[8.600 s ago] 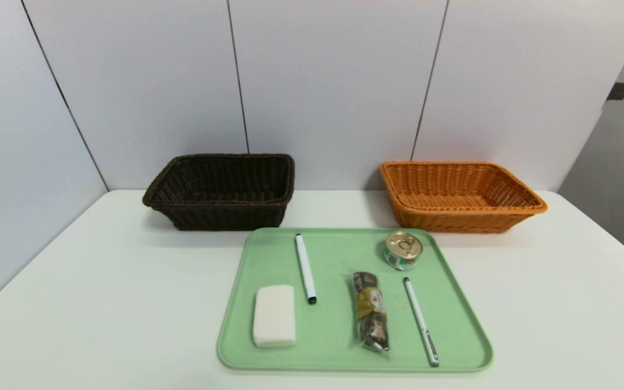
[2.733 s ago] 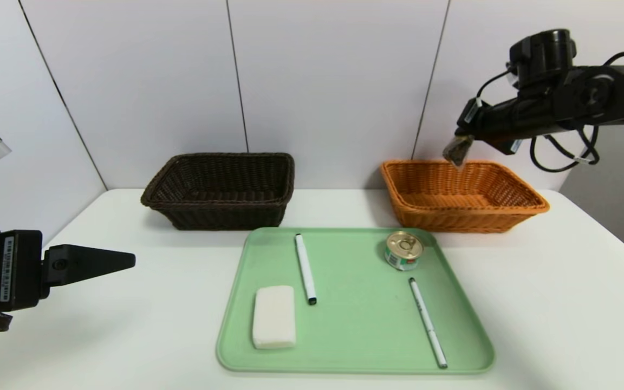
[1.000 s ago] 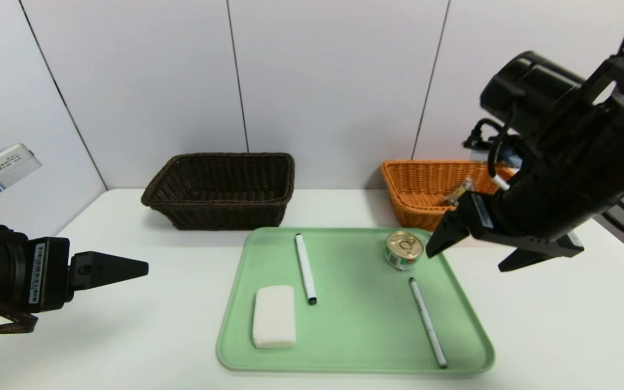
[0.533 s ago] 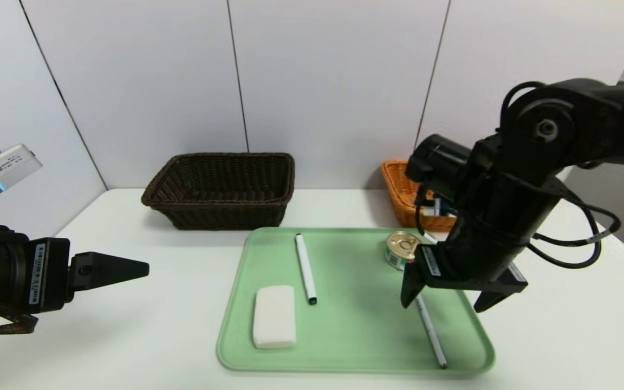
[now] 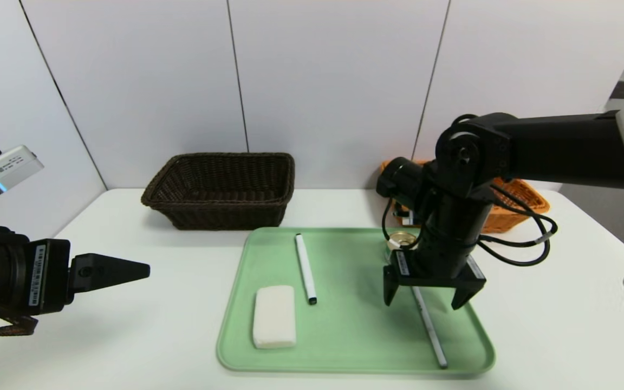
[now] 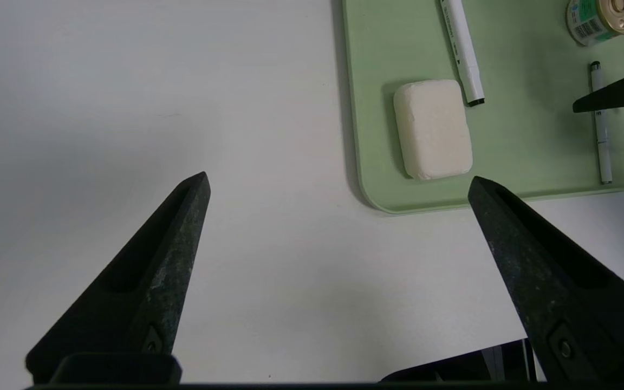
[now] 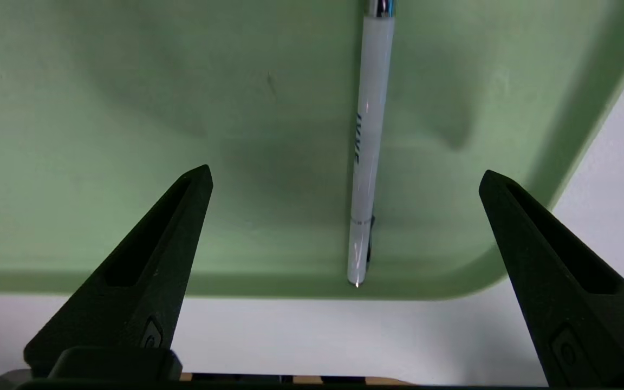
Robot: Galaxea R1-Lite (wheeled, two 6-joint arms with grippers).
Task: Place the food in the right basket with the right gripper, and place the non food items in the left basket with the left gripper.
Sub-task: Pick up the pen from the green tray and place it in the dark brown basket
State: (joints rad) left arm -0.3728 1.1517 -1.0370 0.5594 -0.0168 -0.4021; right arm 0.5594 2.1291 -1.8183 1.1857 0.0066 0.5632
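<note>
We are holding our right gripper (image 5: 424,298) wide open above the green tray (image 5: 344,346), the thin pen (image 7: 365,162) lying between its fingers. Our left gripper (image 6: 339,184) is hanging open over the table (image 5: 128,325), the white block (image 6: 433,129) beyond its fingertips.

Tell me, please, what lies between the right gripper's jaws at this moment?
The thin white pen lies lengthwise on the green tray between the open jaws of the right gripper, untouched; the right wrist view shows this.

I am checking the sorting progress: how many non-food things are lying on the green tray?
3: a white block near its front left corner, a marker just behind it, and a thin pen on the right side, below the open right gripper.
</note>
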